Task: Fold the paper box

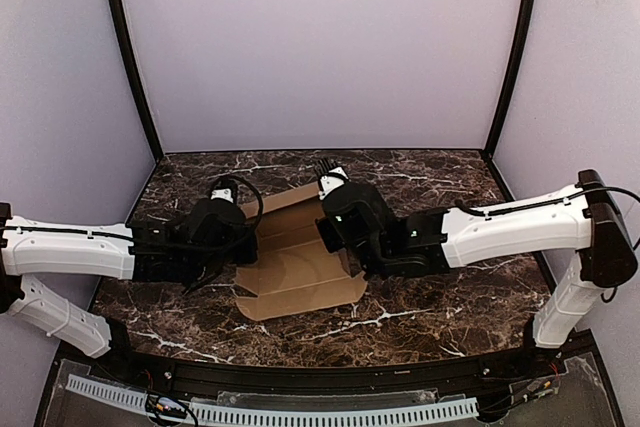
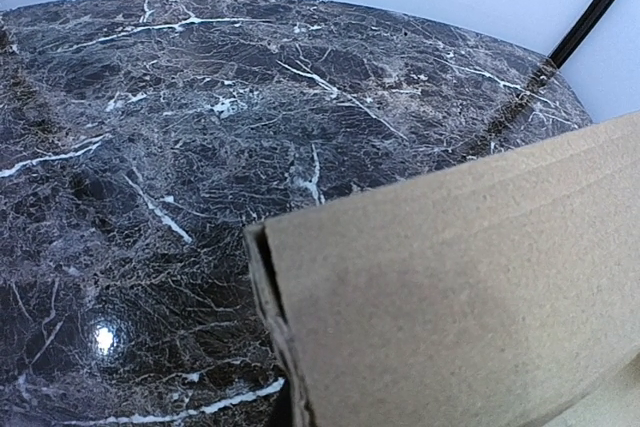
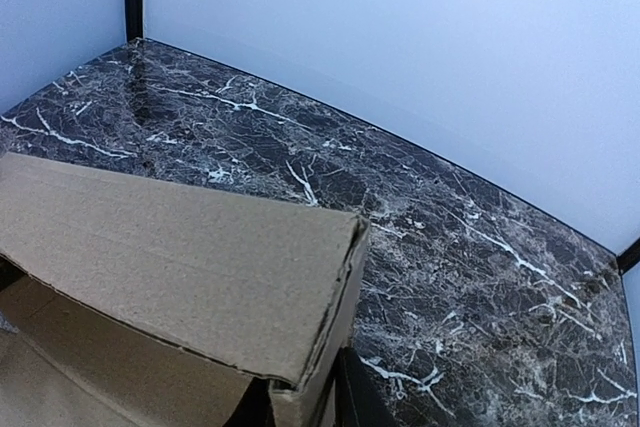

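As the left gripper (image 1: 243, 244) stays out of plain sight behind its wrist, its jaws are closed, pinching the folded-up left wall of the paper box (image 1: 300, 272). The brown cardboard is held open above the middle of the dark marble table (image 1: 440, 182), its base panel tilted. The right gripper (image 1: 347, 250) sits at the raised right wall; I cannot tell whether it grips.
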Robot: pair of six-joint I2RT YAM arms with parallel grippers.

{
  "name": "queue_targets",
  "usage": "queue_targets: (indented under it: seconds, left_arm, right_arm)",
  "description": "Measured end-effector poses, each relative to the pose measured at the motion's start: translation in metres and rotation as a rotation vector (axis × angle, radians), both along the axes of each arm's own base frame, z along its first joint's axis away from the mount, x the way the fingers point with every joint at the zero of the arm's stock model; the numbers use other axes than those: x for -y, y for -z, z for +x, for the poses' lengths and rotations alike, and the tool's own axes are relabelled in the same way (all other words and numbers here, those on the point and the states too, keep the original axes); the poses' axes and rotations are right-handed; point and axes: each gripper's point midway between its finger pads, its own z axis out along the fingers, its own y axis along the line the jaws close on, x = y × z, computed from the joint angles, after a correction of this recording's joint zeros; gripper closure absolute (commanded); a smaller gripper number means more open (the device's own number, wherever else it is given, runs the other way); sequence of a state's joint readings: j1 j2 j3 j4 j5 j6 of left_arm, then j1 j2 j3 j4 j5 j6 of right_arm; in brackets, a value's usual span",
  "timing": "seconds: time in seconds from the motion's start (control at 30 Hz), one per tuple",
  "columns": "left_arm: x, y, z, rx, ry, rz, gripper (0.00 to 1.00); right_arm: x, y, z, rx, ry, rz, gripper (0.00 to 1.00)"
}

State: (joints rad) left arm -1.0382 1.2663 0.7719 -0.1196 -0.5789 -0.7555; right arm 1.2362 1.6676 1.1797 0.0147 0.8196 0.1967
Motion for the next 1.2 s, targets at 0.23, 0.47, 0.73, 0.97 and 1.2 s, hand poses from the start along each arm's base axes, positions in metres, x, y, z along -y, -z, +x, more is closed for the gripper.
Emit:
queue_targets:
  seconds: [0.23,0.47,0.73,0.97,1.2]
  left_arm:
    - [0.000,0.001,-0.001,-0.001,0.000,0.008,0.99]
    - [0.000,0.001,-0.001,-0.002,-0.003,0.005,1.00]
    - [0.007,0.003,-0.006,-0.021,0.026,0.001,0.79]
    - [0.013,0.004,-0.010,-0.035,0.051,-0.010,0.68]
    - [0.014,0.005,-0.011,-0.040,0.054,-0.008,0.73]
  right_arm:
    - [0.004,0.002,0.005,0.016,0.019,-0.022,1.00]
    - [0.004,0.001,0.005,0.022,0.020,-0.017,1.00]
    - [0.004,0.004,0.009,0.034,0.037,-0.025,1.00]
    - [0.005,0.007,0.011,0.023,0.033,-0.025,1.00]
    - [0.006,0.013,0.016,0.004,0.037,-0.020,1.00]
